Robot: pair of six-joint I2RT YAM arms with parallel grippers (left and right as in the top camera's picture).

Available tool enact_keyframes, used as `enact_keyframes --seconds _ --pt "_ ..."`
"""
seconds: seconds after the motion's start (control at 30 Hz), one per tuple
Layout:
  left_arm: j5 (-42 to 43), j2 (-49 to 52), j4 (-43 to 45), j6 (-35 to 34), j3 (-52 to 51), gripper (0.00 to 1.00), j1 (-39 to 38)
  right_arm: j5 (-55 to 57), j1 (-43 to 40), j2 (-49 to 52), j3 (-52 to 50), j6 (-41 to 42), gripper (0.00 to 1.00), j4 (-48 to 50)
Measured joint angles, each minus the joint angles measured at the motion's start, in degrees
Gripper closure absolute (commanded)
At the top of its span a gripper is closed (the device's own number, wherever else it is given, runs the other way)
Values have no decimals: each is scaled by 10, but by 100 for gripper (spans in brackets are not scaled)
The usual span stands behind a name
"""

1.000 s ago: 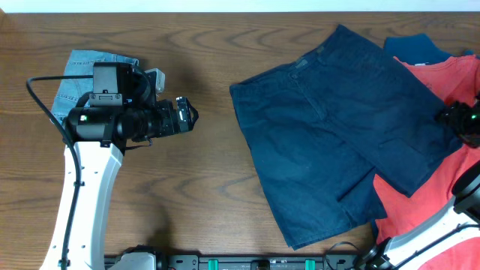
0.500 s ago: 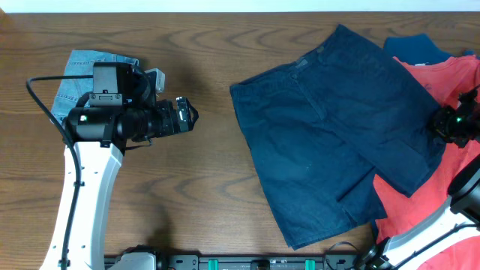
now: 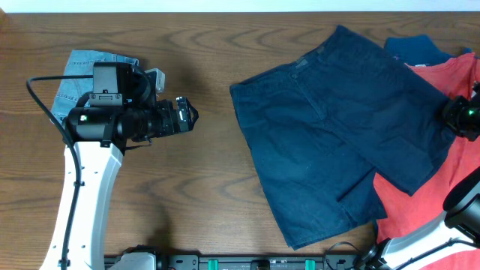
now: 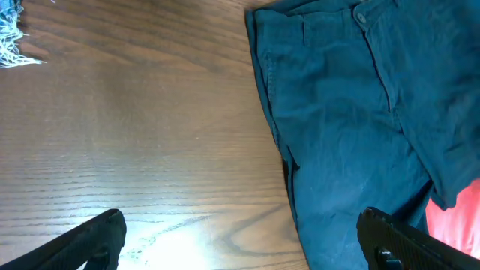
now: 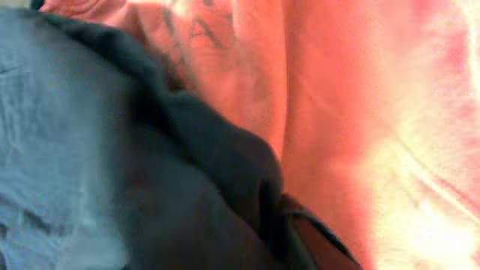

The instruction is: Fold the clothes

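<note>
Overhead, the dark-navy shorts (image 3: 330, 135) lie spread flat on the right half of the wooden table (image 3: 202, 195), waistband toward the far edge and legs toward the near edge. Their right side overlaps a coral-red garment (image 3: 442, 195), and a blue garment (image 3: 414, 48) shows past the red one at the far right. Light-blue frayed denim shorts (image 3: 75, 75) lie at the far left, partly hidden under the left arm. The left gripper (image 3: 187, 116) hangs above bare wood between the denim and the navy shorts, touching neither. In the left wrist view its two dark fingers (image 4: 90, 236) sit at the bottom corners, spread wide with the table (image 4: 135, 127) and part of the navy shorts between them; the navy shorts (image 4: 352, 127) fill the right of that view, a sliver of red cloth (image 4: 457, 217) shows at the edge, and a frayed denim hem (image 4: 11, 41) shows top left. The right gripper (image 3: 459, 118) sits low at the right edge of the navy shorts, where they meet the red garment. The right wrist view is pressed close to blurred navy fabric (image 5: 112, 172) and red fabric (image 5: 337, 112), with no fingers visible, so I cannot tell how far they are apart or whether they pinch cloth.
</note>
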Motion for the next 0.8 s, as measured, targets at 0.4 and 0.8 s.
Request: enact_keyframes --seconds 0.4,0.8 --pt "0 0 0 0 0 1 0 9 0 -2 -2 12 99 2" --pt "0 0 0 0 0 1 0 -151 1 -43 -7 25 99 97"
